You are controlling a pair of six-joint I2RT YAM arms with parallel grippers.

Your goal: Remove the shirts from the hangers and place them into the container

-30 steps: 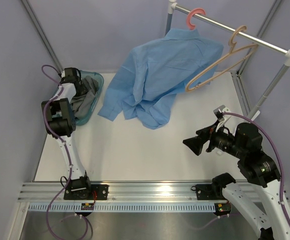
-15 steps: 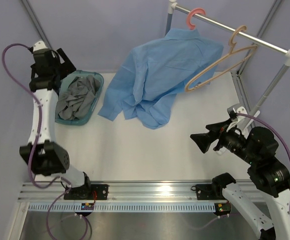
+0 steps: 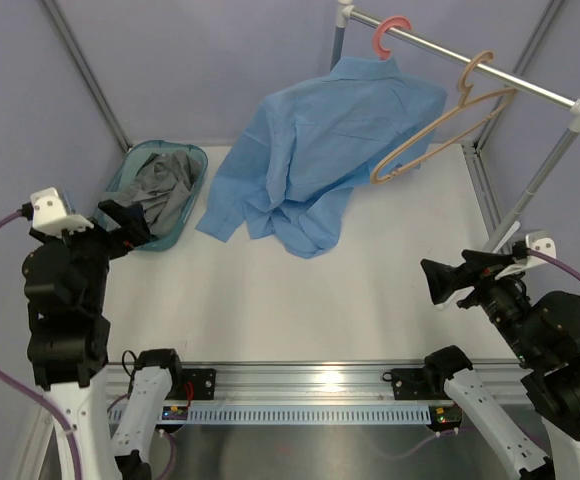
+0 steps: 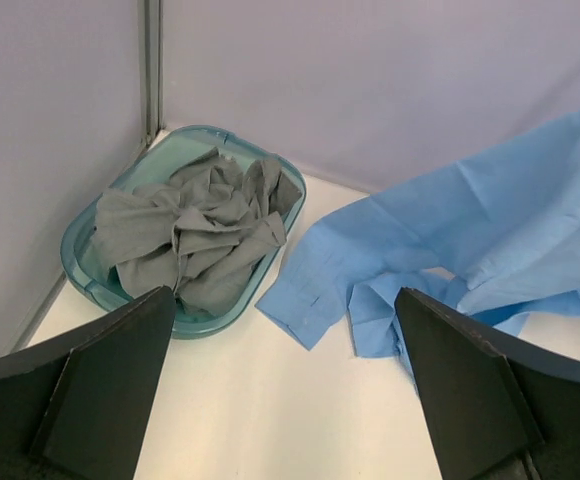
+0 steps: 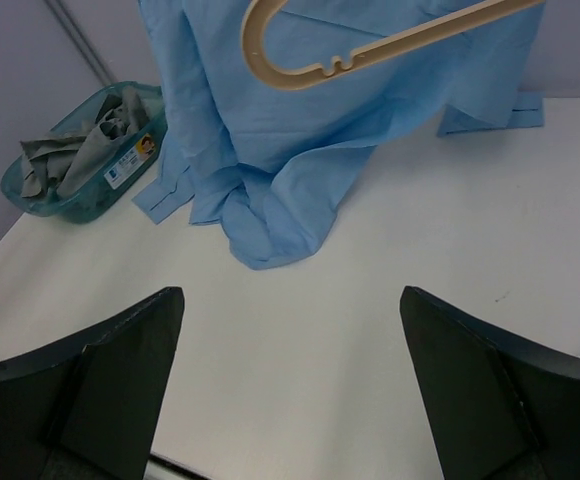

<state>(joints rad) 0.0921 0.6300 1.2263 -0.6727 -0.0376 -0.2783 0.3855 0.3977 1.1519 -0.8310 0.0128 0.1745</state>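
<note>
- Grey shirt (image 4: 195,225) lies crumpled inside the container (image 4: 78,268), filling most of it, with folds rising above the rim.
- The container sits on the table (image 3: 300,300) in its far left corner, close against the side wall; a white label shows on its long side in the right wrist view.
- The light blue shirt (image 3: 320,150) hangs by its collar from the coral-pink hanger (image 3: 391,33), whose hook is over the grey rail (image 3: 530,85) at the far right.
- Only the hook of that hanger shows; the rest is hidden under the cloth.
- The shirt's lower half is bunched on the table, and one sleeve lies flat with its cuff just beside the container, not touching it.
- The tan hanger (image 3: 445,125) is bare, hooked on the same rail to the right of the pink one, tilted, with its lower end in front of the blue shirt.
- The left gripper (image 3: 128,225) hovers above the table's left edge, near the container's near end, its fingers spread wide with nothing between them.
- The right gripper (image 3: 448,275) is held in the air over the table's right side, well apart from both shirts, jaws wide and empty.
- Its camera looks across the table toward the blue shirt and the container.
</note>
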